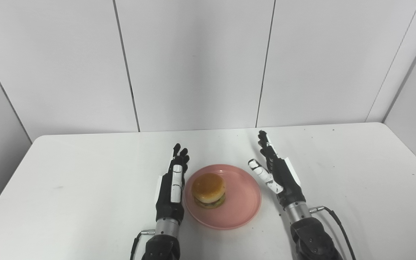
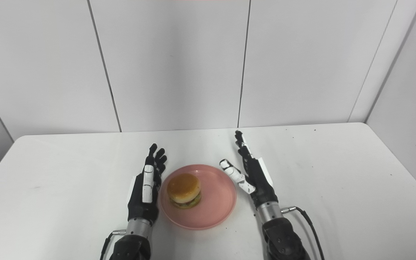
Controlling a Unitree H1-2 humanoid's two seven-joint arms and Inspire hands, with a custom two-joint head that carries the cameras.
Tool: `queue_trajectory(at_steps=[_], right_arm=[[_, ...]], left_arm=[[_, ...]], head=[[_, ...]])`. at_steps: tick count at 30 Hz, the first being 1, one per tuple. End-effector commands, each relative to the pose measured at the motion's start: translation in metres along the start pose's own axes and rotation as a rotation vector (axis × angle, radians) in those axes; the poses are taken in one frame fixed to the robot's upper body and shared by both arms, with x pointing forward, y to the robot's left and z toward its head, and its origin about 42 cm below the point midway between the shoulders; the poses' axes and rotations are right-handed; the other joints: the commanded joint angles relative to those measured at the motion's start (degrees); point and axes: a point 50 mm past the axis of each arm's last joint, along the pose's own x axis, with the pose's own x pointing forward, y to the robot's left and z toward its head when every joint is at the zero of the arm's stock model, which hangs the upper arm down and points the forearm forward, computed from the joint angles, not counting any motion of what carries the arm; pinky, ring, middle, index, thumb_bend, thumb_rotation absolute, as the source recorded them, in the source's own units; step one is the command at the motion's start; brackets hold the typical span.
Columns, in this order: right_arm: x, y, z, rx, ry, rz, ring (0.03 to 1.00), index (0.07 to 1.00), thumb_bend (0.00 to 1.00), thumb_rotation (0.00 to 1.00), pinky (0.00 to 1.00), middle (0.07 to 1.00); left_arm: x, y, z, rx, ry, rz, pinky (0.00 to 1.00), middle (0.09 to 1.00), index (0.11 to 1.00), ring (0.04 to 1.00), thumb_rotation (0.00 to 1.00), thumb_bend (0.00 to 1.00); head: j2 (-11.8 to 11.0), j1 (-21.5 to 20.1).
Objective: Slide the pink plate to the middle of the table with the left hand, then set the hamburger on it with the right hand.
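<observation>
Left eye view: a hamburger (image 1: 208, 190) sits on a pink plate (image 1: 242, 209) at lower centre of the frame, on a white bench (image 1: 67, 180) backed by pale wall panels (image 1: 193, 65); the burger rests left of the plate's middle, close to its left rim. The left hand (image 1: 172, 189) lies just beside that rim, its fingers (image 1: 180, 153) stretched forward and holding nothing, while the right hand (image 1: 278, 173) stands near the plate's right rim, fingers extended and apart, also empty. Right eye view: the same arrangement sits a little further left in the frame, the plate (image 2: 215, 209) flanked by the left hand (image 2: 146, 191) and the right hand (image 2: 256, 177), with the burger (image 2: 184, 190) upright and the bun top facing up; whether either hand touches the rim cannot be told. By the look of things both steps are done. The burger appears light and soft, likely to squash or shed its layers under a hard squeeze, so a gentle hold across the bun's sides would suit; the plate looks stiff and smooth, apt to slide easily with a push at its rim.
</observation>
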Motion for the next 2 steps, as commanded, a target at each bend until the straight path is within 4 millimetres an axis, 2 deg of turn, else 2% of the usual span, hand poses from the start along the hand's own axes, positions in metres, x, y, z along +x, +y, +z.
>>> queue_trajectory(at_steps=[1,2], right_arm=[[0.0119,0.0072,0.0134,0.051,-0.064,-0.022,1.0,1.0,0.64,0.86,1.0,1.0],[0.0112,0.0087,0.0133,0.063,-0.052,-0.026,1.0,1.0,0.65,0.88,1.0,1.0]], left_arm=[[-0.0282,0.0193,-0.0312,0.032,0.085,0.042,1.0,0.969,0.981,0.969,1.0,0.73],[-0.0282,0.0198,-0.0314,0.034,0.087,0.04,1.0,0.971,0.983,0.973,1.0,0.73]], head=[[0.0,-0.2],[0.0,-0.2]])
